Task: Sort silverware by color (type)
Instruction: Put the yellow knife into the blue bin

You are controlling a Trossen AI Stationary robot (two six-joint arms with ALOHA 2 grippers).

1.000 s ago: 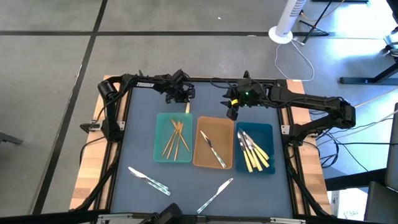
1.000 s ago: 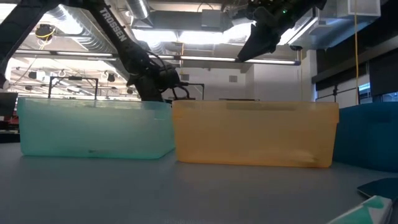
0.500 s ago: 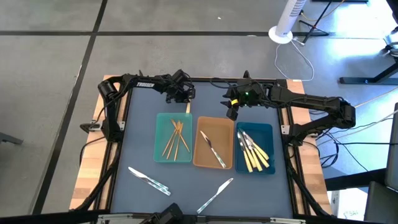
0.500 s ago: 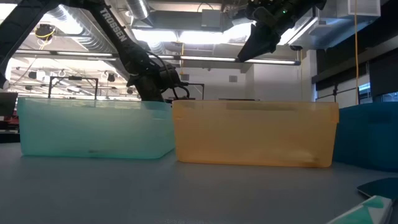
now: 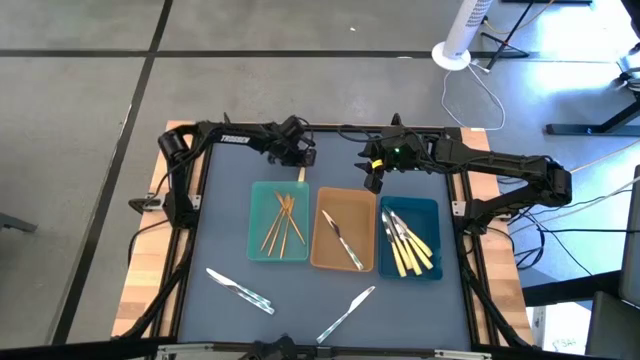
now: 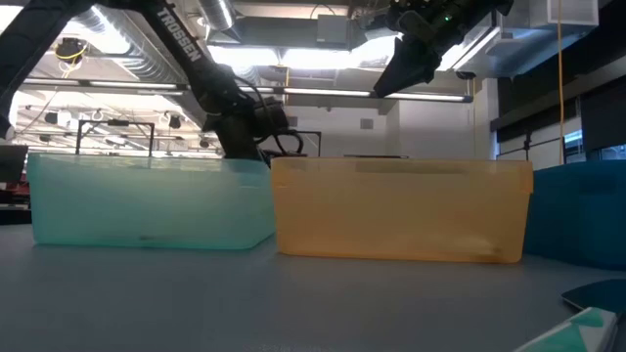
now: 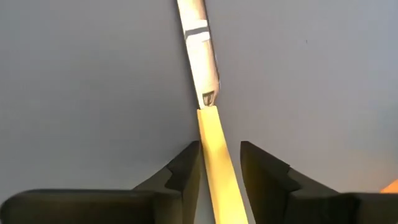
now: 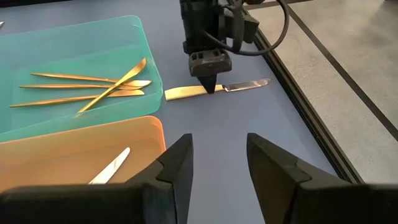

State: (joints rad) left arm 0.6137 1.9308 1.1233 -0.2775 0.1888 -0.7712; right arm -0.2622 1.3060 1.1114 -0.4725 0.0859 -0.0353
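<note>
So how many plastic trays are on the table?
3, side by side in a row: a teal rectangular plastic tray on the left, an orange tray in the middle, a dark-blue tray on the right. None seems hidden.

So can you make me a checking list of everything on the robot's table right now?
Surface: dark blue table, wooden edges.
Job's things: gold utensils in teal tray; one silver piece in tan tray; yellow-handled ones in dark-blue tray; three silver utensils loose on the table; a yellow-handled knife beside the teal tray.
Clutter: nothing seen.
Grippers: left gripper over the knife, fingers astride its handle; right gripper open, empty, raised behind the tan tray.
Cables: white cord on floor.
Surroundings: white fan base.
</note>
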